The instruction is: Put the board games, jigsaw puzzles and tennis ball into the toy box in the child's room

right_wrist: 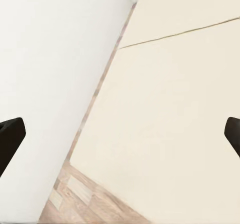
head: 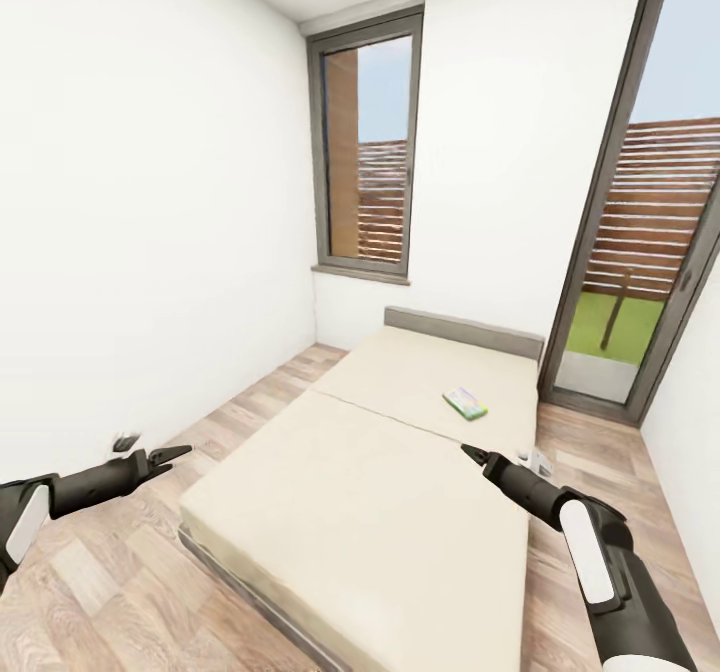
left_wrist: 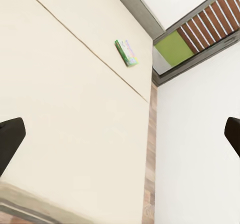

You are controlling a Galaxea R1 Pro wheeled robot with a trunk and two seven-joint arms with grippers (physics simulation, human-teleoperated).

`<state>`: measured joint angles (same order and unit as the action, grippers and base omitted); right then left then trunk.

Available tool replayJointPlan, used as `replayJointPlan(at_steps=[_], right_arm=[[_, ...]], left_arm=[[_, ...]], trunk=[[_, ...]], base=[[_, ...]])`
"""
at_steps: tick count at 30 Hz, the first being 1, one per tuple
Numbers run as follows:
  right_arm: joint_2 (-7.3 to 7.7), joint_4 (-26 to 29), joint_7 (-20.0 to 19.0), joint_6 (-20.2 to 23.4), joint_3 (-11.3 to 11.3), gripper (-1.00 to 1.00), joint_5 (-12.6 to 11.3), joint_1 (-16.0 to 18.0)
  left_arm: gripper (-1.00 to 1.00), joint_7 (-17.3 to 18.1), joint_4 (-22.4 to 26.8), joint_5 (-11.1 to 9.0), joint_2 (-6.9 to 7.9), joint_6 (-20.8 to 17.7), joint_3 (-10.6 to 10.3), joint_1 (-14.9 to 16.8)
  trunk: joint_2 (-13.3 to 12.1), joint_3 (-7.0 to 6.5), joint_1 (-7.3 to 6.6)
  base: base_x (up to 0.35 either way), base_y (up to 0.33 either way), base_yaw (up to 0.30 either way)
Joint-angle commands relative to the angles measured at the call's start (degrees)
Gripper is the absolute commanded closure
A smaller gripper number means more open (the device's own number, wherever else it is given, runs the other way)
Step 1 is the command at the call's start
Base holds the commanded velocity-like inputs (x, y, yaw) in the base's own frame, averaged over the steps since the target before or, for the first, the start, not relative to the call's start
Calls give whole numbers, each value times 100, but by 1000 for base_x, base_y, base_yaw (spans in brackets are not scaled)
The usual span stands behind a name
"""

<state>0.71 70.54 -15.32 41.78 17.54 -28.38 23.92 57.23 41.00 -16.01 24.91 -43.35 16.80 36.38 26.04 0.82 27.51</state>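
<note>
While both fingers hover empty, the board game lies well beyond.

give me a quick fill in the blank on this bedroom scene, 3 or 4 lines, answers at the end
1. The small white-green game box lies on the far section of the ____.
2. Both the left gripper and the right gripper hold ____.
3. The floor around the bed is made of ____ planks.
4. The headboard stands below and to the right of a tall ____.

Missing words: bed; nothing; wood; window
</note>
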Motion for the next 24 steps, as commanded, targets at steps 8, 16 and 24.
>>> replayJointPlan(at_steps=[8,16,24], right_arm=[[-1,4,-23,32,6,-100,8,5],[-1,4,-8,25,-154,-100,8,5],[2,4,-6,24,-185,-100,8,7]], left_arm=[[-100,7,-5,-16,-32,-33,-8,8],[-100,-1,-5,-16,-39,-33,-10,8],[-100,7,-5,-16,-39,-33,-10,7]], trunk=[[9,9,3],[9,9,3],[9,9,3]], base=[[-1,-1,292],[-66,-88,292],[-46,-94,292]])
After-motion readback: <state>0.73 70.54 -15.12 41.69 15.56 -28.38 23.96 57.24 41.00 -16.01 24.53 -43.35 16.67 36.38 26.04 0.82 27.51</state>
